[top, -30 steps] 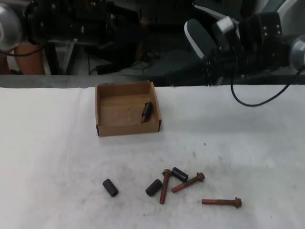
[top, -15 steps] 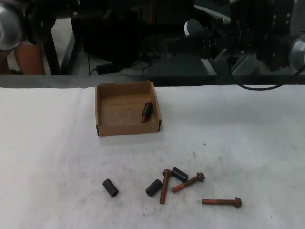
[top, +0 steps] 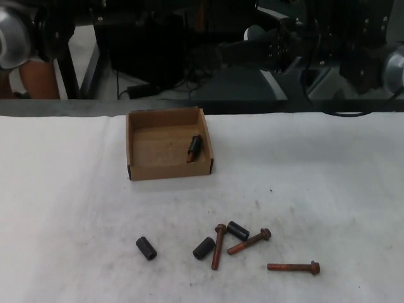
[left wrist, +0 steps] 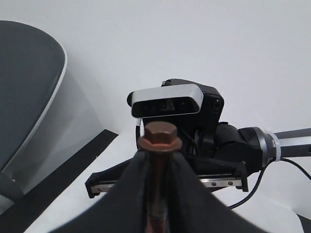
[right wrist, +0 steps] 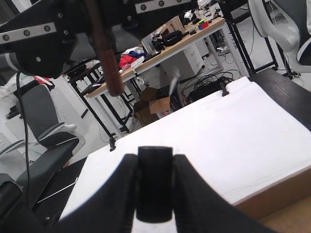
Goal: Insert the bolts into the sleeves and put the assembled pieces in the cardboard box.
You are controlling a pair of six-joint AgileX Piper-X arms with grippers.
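Waiting nearest on the bench (top: pixel 328 189): three loose bolts (top: pixel 218 246) (top: pixel 249 241) (top: pixel 293 267) and three loose sleeves (top: pixel 146 247) (top: pixel 203 247) (top: pixel 237 230), none paired up. Two bolts lie just beside two sleeves, while the third bolt and third sleeve lie out to either side.
Cardboard box (top: pixel 129 148): farther back on the bench with one assembled piece (top: pixel 194 148) lying against its wall, so by my count one is done and three are left.
Left gripper (left wrist: pixel 158 156): fingers pressed onto the held bolt (left wrist: pixel 159 137), clamping the shank just under the hex head. That leaves the long plain end free, and I'd say it's gripped there so that end can go into a sleeve.
Right gripper (right wrist: pixel 154 162): fingers pinching the held sleeve (right wrist: pixel 154 184) by its sides, bore end facing outward and uncovered, which looks like a ready socket.
Why up in the air: each arm carries one half and the two face each other, so the joining looks set to happen mid-air, away from the bench.
Bolt to sleeve: from the right wrist, the held bolt (right wrist: pixel 108 58) hangs from the left gripper beyond the sleeve, with open air between them. It is not entered and, to my eye, not yet on one line.
Beyond the bolt head: the right arm's wrist camera (left wrist: pixel 167 102) faces back from the far side. The sleeve itself I can't pick out from there.
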